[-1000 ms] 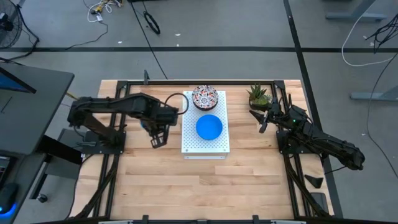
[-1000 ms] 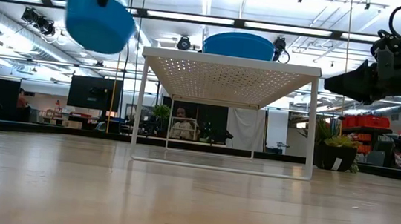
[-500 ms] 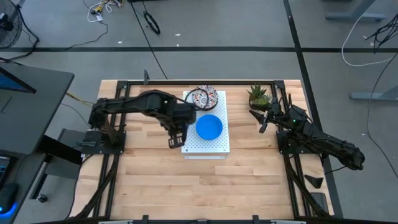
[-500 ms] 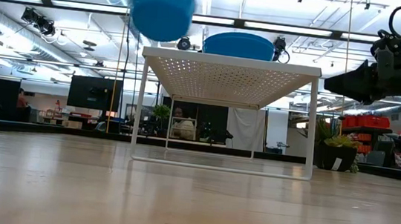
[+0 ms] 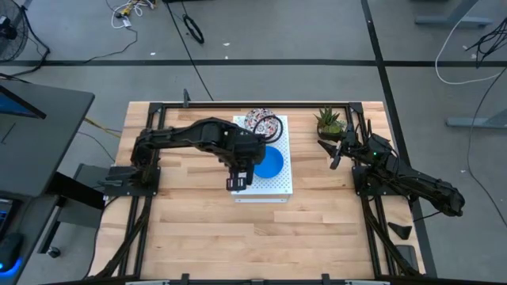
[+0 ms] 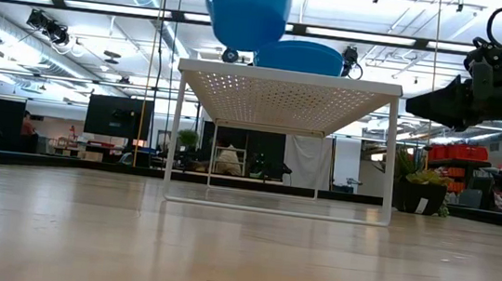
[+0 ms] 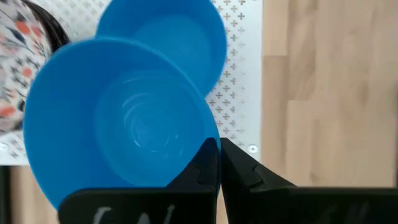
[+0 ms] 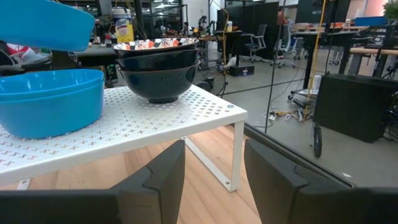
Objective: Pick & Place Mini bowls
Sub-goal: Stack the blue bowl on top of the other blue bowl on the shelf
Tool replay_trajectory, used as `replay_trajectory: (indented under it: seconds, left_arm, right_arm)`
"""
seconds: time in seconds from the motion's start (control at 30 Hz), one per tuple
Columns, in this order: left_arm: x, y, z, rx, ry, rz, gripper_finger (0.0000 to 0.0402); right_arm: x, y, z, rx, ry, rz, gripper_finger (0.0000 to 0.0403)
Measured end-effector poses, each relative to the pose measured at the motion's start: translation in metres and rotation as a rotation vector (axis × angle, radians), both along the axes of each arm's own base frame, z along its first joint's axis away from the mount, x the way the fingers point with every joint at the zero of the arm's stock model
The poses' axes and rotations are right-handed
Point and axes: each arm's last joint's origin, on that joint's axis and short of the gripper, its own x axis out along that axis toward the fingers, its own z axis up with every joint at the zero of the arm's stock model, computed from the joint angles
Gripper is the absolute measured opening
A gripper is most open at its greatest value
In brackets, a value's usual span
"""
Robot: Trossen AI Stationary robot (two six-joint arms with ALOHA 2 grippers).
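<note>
At the left gripper (image 7: 219,146): clamped tight on the rim of the carried blue bowl (image 7: 124,130), one finger inside the wall and one outside, mouth of the bowl facing the wrist camera. Hangs in the air above the white perforated board (image 6: 284,88), not touching it, tilted slightly in the low view (image 6: 249,11).

Since a second ago: swung in from well off the board's left side, first to its left edge, now over the board itself. Hidden under the arm in the high view, with only the left gripper's body (image 5: 235,180) showing over the board's front-left part.

Just beyond and below the carried bowl: the resting blue bowls (image 7: 180,31), upright on the board's middle, apparently two nested, judging by the double rim in the right wrist view (image 8: 50,99). Partly overlapped by the carried bowl from the wrist view, yet with clear air between them from the right wrist view.

Further back on the board: the patterned bowls (image 8: 155,45), dark outside, floral inside, stacked at the rear edge (image 5: 257,120).

Meaning for the task, as a judgement: transport nearly over, with nesting into the blue stack as the likely next step. Calls for a small shift toward the stack's centre, levelling, then lowering before release; risks knocking the stack if lowered off-centre.

Off the board's right side, near the potted plant (image 5: 329,120): the right gripper (image 8: 214,168), fingers spread, holding nothing, waiting above the worktop (image 5: 198,229).
</note>
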Motion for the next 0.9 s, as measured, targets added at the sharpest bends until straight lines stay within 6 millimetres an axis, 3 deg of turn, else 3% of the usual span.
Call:
replay_trajectory:
  seconds: [0.57, 0.9]
  left_arm:
    - [0.036, -0.002, -0.016, 0.183, -0.121, -0.221, 0.0004]
    - [0.056, -0.003, -0.048, 0.213, -0.028, -0.263, 0.0004]
  right_arm:
    - [0.0, 0.0, 0.0, 0.0, 0.0, 0.0, 0.0169]
    - [0.0, 0.0, 0.0, 0.0, 0.0, -0.002, 0.0169]
